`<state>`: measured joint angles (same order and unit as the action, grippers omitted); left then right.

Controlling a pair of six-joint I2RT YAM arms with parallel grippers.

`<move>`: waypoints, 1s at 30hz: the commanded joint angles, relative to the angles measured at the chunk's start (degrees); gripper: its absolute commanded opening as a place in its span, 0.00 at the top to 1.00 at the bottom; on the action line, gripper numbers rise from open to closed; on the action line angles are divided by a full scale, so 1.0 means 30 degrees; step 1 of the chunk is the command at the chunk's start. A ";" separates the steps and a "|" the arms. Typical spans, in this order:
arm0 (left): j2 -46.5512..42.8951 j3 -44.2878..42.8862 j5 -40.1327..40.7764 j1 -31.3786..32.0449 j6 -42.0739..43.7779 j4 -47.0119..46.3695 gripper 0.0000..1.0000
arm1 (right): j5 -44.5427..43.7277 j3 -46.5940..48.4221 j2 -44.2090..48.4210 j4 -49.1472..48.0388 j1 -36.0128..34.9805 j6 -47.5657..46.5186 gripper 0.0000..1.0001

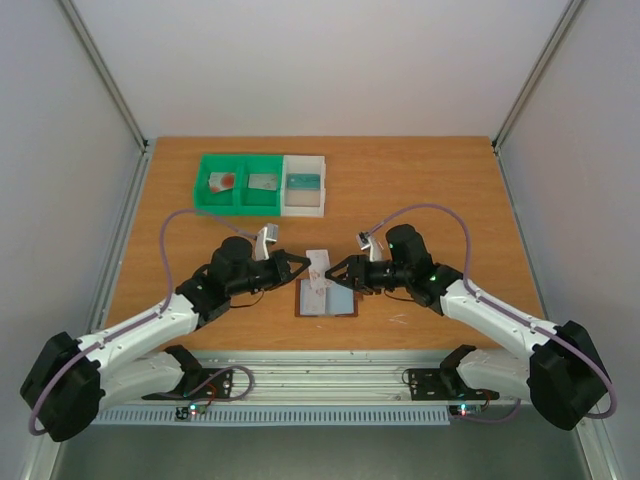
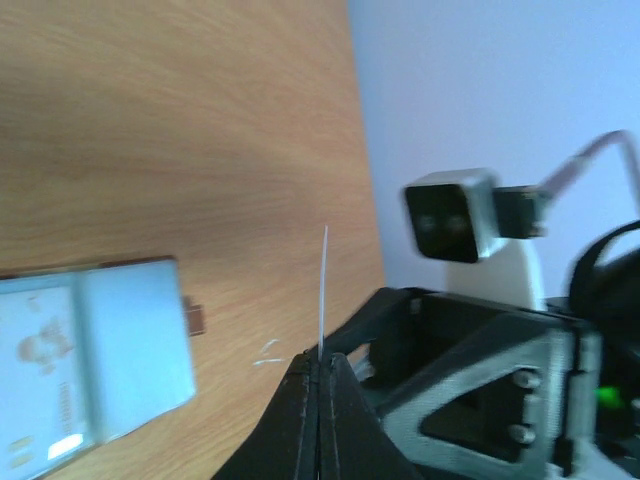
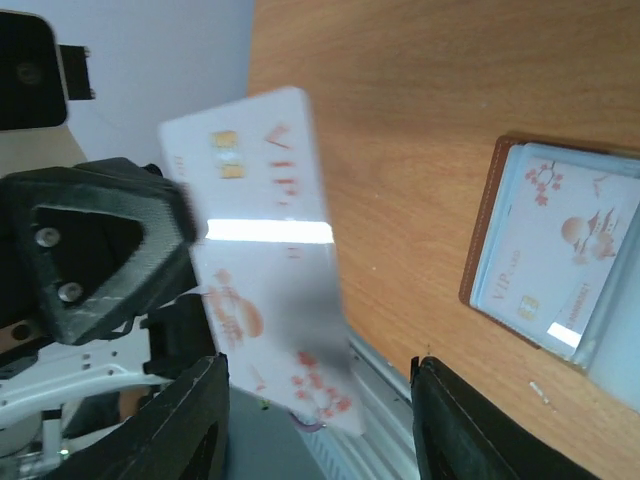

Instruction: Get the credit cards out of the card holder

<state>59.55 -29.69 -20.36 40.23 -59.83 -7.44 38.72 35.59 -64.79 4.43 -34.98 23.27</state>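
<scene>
The brown card holder (image 1: 338, 302) lies open on the table, blue-grey lining up, and a whitish credit card (image 3: 560, 250) still lies in it. Just above it my left gripper (image 1: 303, 264) is shut on another white credit card (image 1: 318, 267) with red print. In the left wrist view that card (image 2: 323, 290) shows edge-on as a thin white line rising from the closed jaws (image 2: 320, 362), with the card holder (image 2: 90, 360) at lower left. My right gripper (image 1: 336, 270) faces it from the right. Its fingers (image 3: 190, 420) stand open on either side of the card (image 3: 265, 250), apart from it.
A green two-part bin (image 1: 238, 160) and a white bin (image 1: 304, 209) stand at the back of the table; cards lie inside them, one of them red (image 1: 222, 181). The metal rail (image 1: 320, 375) runs along the near edge.
</scene>
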 commanded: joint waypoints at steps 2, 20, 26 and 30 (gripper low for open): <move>-0.0448 0.0835 -0.0853 0.0066 -0.1738 -0.4559 0.99 | 0.1907 -0.0731 -0.0153 -0.3037 0.0293 0.2260 0.48; -0.0626 0.2845 -0.1020 0.0066 -0.2702 -0.7358 0.90 | 0.3990 -0.0371 0.0559 -0.2286 0.0713 -0.0661 0.99; -0.2812 0.3867 -0.1715 0.0023 -0.1952 -0.6089 0.71 | 0.5386 0.0319 0.2026 0.0880 0.0762 -0.3324 0.99; -0.4974 0.3443 -0.3065 0.0010 -0.0147 -0.3135 0.59 | 0.6842 0.1005 0.1937 0.2563 0.0766 -0.5093 0.99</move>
<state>50.50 -18.46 -25.30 40.21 -66.30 -21.96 53.58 35.53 -59.22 5.32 -33.01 15.92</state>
